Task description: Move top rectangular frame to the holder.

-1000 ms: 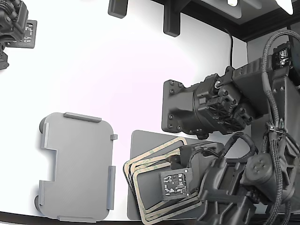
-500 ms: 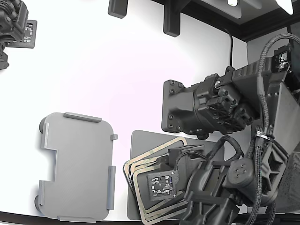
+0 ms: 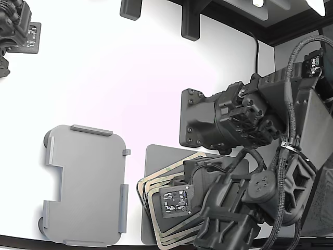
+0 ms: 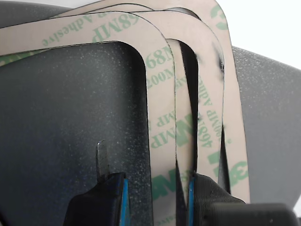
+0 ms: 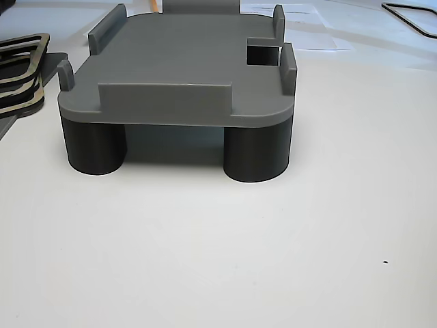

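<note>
A fanned stack of tan rectangular frames lies on a dark grey mat at the bottom middle of the exterior view. The wrist view shows the top rectangular frame with green print, over three more. My gripper is down at the stack. Its thin-tipped finger stands inside the frame's hollow and the other finger outside the same side strip, with gaps both sides. The arm hides the gripper in the exterior view. The light grey holder sits empty to the exterior view's left and in the other view.
A black motor block of the arm hangs just behind the mat. Another black device sits at the top left, black brackets at the back. The other view shows the stack beside the holder and a loose frame far off.
My arm has swung toward the exterior view's left and lower over the frame stack. The frames and the holder have not moved.
</note>
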Controlling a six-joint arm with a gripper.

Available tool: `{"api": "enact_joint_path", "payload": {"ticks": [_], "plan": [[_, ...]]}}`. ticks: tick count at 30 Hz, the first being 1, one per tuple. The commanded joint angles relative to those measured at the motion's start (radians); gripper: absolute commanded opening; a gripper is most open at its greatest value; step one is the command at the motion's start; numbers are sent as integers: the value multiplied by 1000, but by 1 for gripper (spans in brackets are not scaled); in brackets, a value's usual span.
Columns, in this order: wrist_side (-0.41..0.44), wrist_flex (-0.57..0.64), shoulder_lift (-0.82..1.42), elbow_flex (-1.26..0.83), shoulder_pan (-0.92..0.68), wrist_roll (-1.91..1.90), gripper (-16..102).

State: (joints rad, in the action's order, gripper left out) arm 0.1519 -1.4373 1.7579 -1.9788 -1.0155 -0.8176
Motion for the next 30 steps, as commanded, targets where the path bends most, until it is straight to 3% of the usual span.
{"api": "enact_joint_path", "payload": {"ticks": [1,30], "plan": [[0,11,32,9,18,2,49],[20,61,58,-60,26,28,42]]}}
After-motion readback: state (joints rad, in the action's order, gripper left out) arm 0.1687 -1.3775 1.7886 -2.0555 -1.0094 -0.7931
